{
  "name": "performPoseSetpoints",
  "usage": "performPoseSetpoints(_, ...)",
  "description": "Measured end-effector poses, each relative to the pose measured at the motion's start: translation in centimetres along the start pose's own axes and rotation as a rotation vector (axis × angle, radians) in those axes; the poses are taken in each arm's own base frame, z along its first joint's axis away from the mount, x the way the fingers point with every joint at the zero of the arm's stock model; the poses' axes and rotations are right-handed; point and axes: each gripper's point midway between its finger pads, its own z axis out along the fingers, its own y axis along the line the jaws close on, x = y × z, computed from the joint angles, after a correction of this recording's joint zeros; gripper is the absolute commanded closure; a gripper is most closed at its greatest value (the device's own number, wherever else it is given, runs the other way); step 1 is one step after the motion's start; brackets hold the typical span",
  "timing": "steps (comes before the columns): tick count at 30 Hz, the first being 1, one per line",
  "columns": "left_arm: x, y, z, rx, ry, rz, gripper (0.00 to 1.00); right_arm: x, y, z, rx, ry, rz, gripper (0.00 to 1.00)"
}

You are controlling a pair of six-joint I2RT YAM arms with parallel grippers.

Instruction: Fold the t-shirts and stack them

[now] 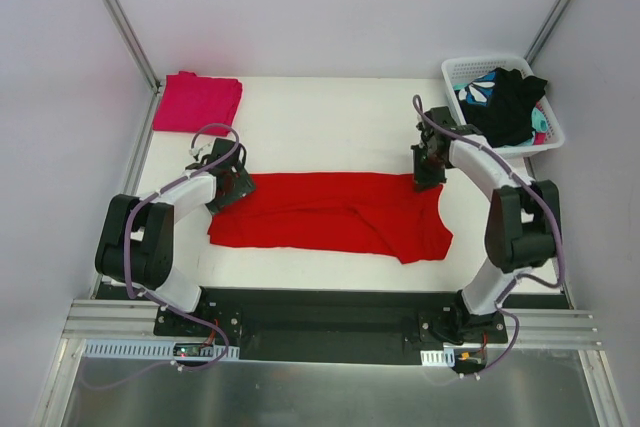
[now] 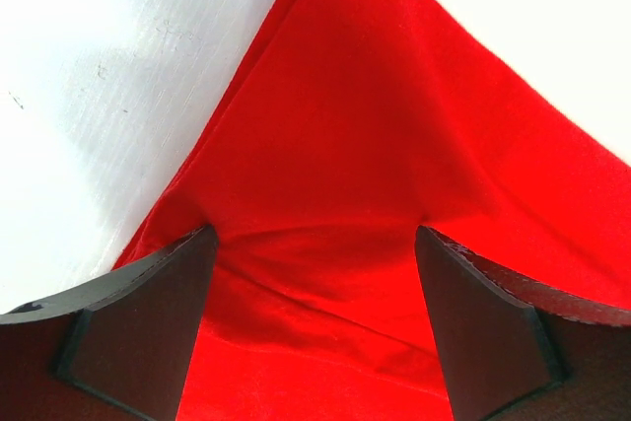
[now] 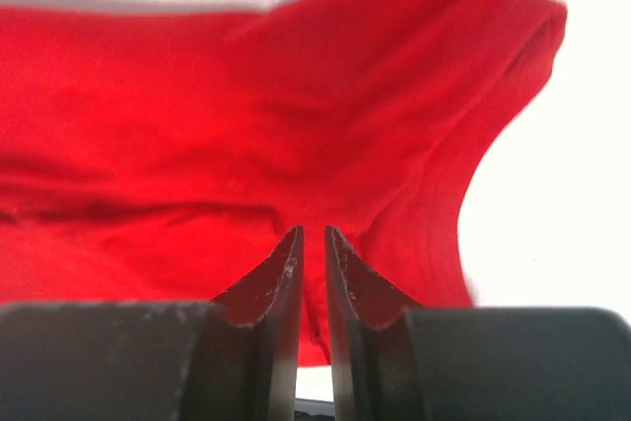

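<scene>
A large bright red t-shirt (image 1: 330,212) lies on the white table, folded into a long band with a sleeve at its right front. My left gripper (image 1: 235,182) sits open over the band's left end; in the left wrist view (image 2: 315,234) its wide-apart fingers straddle red cloth (image 2: 375,96) without pinching it. At the shirt's top right corner is my right gripper (image 1: 425,175). Seen from the right wrist (image 3: 314,231), its fingers stand a narrow slit apart just above the red cloth (image 3: 197,115). A folded magenta-pink t-shirt (image 1: 197,102) rests at the far left corner.
A white basket (image 1: 455,72) at the far right corner holds a black garment (image 1: 510,102) and a teal-and-white patterned one (image 1: 478,89). Metal frame posts rise at both far corners. The table's left edge runs beside the pink shirt.
</scene>
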Motion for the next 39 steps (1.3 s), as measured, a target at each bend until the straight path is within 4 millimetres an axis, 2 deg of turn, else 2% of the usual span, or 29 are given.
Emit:
performPoseSetpoints(2, 0.0, 0.0, 0.0, 0.000, 0.001, 0.000, 0.18, 0.9, 0.5, -1.6, -0.017, -0.033, 0.001, 0.76)
performPoseSetpoints(5, 0.0, 0.0, 0.0, 0.002, 0.002, -0.001, 0.18, 2.4, 1.8, -2.7, -0.055, -0.064, -0.009, 0.72)
performPoseSetpoints(9, 0.0, -0.1, -0.1, 0.006, 0.004, -0.002, 0.18, 5.5, 2.6, -1.9, -0.092, -0.024, -0.021, 0.71)
performPoseSetpoints(12, 0.0, -0.2, -0.2, 0.009, 0.003, -0.003, 0.18, 6.6, 2.6, -1.1, -0.101, 0.015, -0.011, 0.71)
performPoseSetpoints(19, -0.4, -0.3, -1.0, 0.024, -0.012, -0.009, 0.18, 5.9, 3.3, -0.1, -0.133, 0.006, -0.012, 0.70)
performPoseSetpoints(32, -0.3, -0.2, -1.1, 0.020, -0.009, -0.007, 0.18, 4.7, 3.9, 2.2, -0.138, 0.043, -0.011, 0.71)
performPoseSetpoints(39, -0.1, -0.4, -1.1, 0.027, -0.004, -0.002, 0.18, 3.3, 3.9, 1.6, -0.124, 0.013, -0.033, 0.71)
